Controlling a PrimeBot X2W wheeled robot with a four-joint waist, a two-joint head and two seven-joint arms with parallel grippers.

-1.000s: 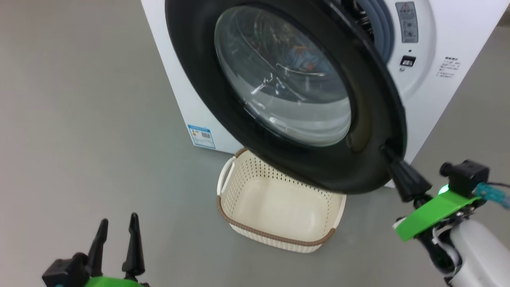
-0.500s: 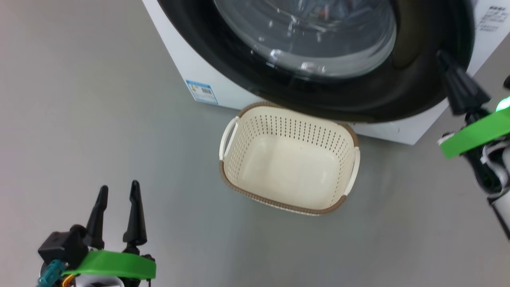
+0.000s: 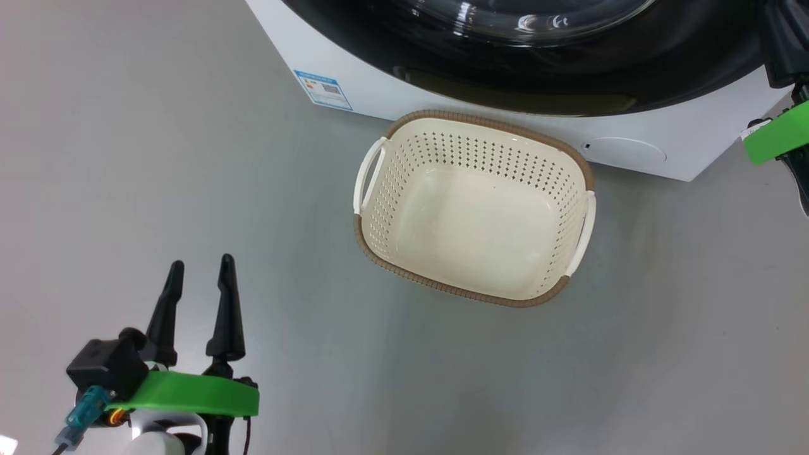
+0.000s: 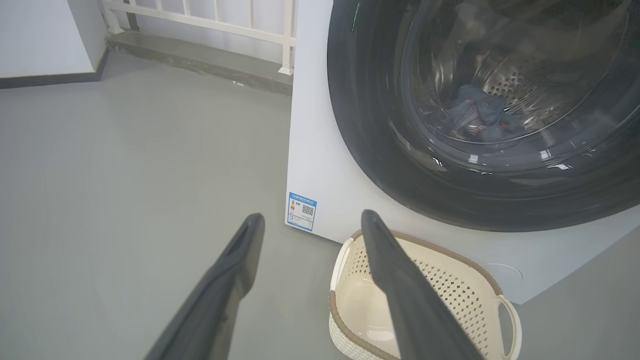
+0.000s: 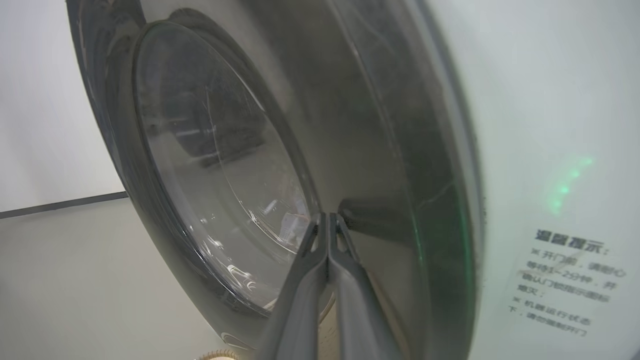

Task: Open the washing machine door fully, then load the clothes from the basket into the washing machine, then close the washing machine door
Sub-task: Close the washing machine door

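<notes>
Black-rimmed washing machine door (image 4: 380,165), ajar a second ago, now lies nearly flush with the washing machine (image 3: 392,95); my right end effector (image 5: 327,220), fingers pressed together on nothing, meets its rim; left end effector (image 3: 201,262) gapes idle; clothes (image 4: 475,112) lie in the drum (image 4: 520,85), basket (image 3: 385,208) empty; I judge closing almost done.

washing machine door (image 4: 350,125) swung from ajar to near flush against washing machine (image 4: 320,190) front; right gripper (image 5: 327,216) followed its rim in.

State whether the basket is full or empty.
Empty: the basket has a bare cream floor with nothing lying on it.
</notes>
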